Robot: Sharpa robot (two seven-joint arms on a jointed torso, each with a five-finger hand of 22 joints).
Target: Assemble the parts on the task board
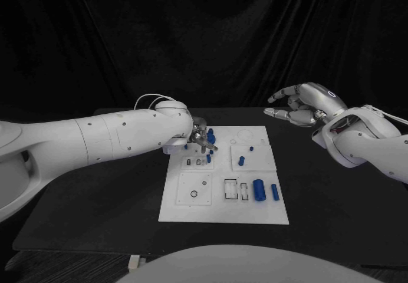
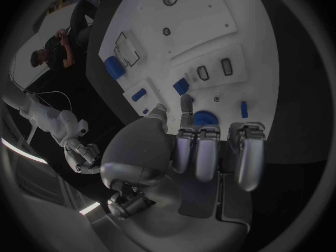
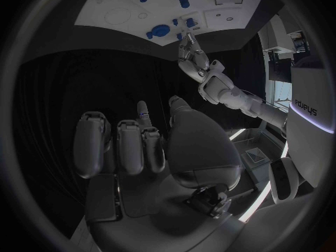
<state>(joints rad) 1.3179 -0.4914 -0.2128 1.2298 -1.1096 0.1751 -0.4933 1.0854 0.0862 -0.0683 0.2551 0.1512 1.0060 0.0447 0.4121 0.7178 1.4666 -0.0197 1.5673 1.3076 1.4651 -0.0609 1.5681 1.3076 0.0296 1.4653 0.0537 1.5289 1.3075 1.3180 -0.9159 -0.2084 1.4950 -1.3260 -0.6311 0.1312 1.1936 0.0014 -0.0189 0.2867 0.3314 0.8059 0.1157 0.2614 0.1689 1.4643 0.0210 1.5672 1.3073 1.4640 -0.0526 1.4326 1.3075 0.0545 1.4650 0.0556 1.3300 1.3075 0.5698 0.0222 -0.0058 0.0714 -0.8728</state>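
The white task board lies in the middle of the black table. Several blue parts are on it: a stout one at the far left, small pegs in the middle, two cylinders near the right edge. My left hand is low over the board's far left corner, thumb and one finger reaching down, the other fingers curled beside the stout blue part. Whether it holds anything is hidden. My right hand hangs above the table beyond the board's far right, fingers half curled and apart, holding nothing.
The board has framed rectangular slots and round holes on its near half. Bare black table surrounds the board on all sides. My left arm stretches over the table's left part.
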